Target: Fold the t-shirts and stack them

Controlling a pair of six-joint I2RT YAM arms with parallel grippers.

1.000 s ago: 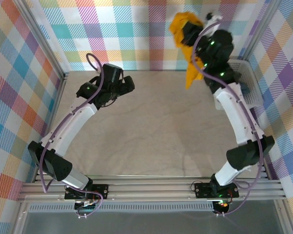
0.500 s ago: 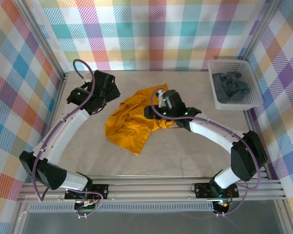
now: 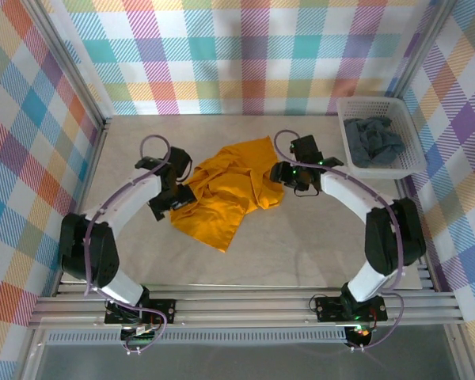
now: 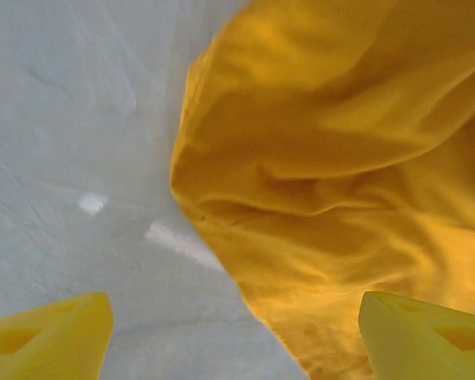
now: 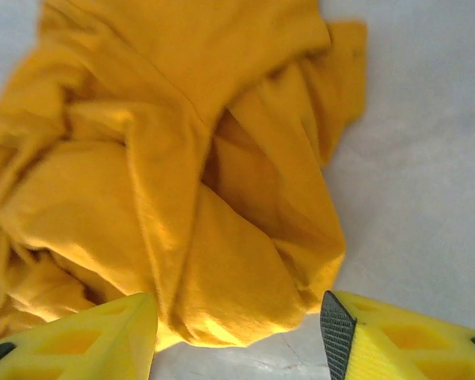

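The mustard-orange t-shirt point(image 3: 226, 194) lies crumpled on the table's middle. My left gripper point(image 3: 181, 198) sits low at its left edge. In the left wrist view it is open point(image 4: 237, 348), with the shirt's hem point(image 4: 317, 237) running between the yellow fingers. My right gripper point(image 3: 284, 176) is at the shirt's right edge. It is open point(image 5: 237, 340), and a bunched fold of the shirt point(image 5: 222, 261) lies just ahead of its fingers point(image 5: 396, 340). The dark slate-grey t-shirt point(image 3: 374, 141) lies bunched in the basket.
The white lattice basket point(image 3: 412, 162) stands at the back right by the wall. Bare beige table point(image 3: 301, 245) stretches in front of the orange shirt. Plaid walls close in the back and both sides.
The right gripper brought the orange shirt down from high at the back, let it go on the table and moved to its right edge. The left gripper came to its left edge.
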